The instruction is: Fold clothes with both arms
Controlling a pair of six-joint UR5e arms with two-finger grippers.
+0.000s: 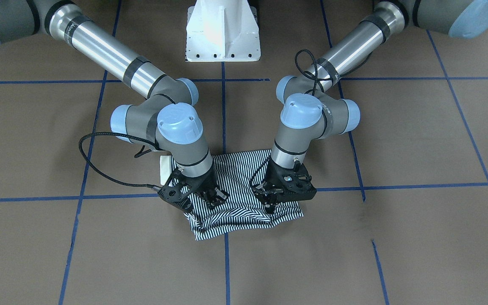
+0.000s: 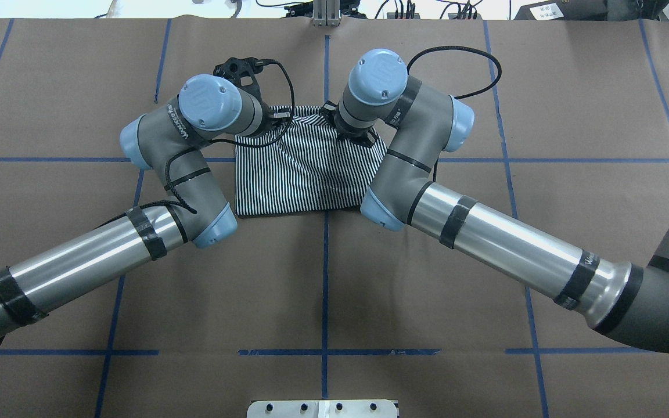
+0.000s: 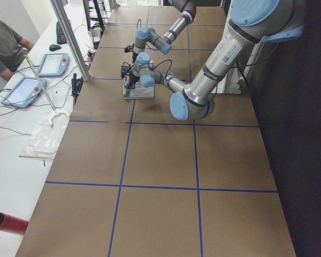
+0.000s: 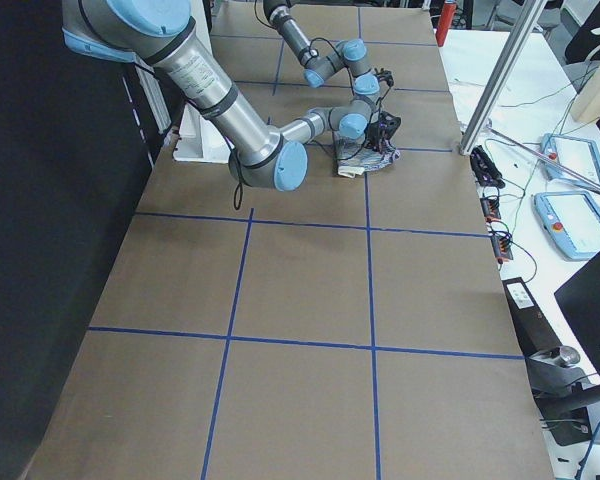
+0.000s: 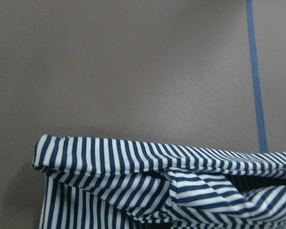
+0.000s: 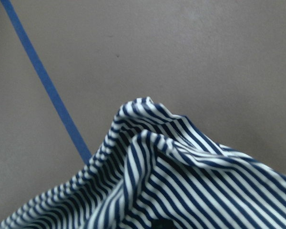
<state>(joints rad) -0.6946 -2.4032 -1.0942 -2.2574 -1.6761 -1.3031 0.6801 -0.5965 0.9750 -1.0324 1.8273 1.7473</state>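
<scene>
The striped polo shirt lies folded into a small rectangle on the brown table, its edge farthest from the robot bunched and rumpled. A cream collar corner pokes out beside the right arm. My left gripper points down at that rumpled edge, its fingers pinched together on the fabric. My right gripper also grips the same edge, a short way along it. In the overhead view the shirt sits between both wrists. The wrist views show only lifted striped folds, with no fingers in frame.
The white pedestal base stands behind the shirt on the robot's side. Blue tape lines grid the brown table. On the operators' side a seated person, tablets and cables fill a white bench.
</scene>
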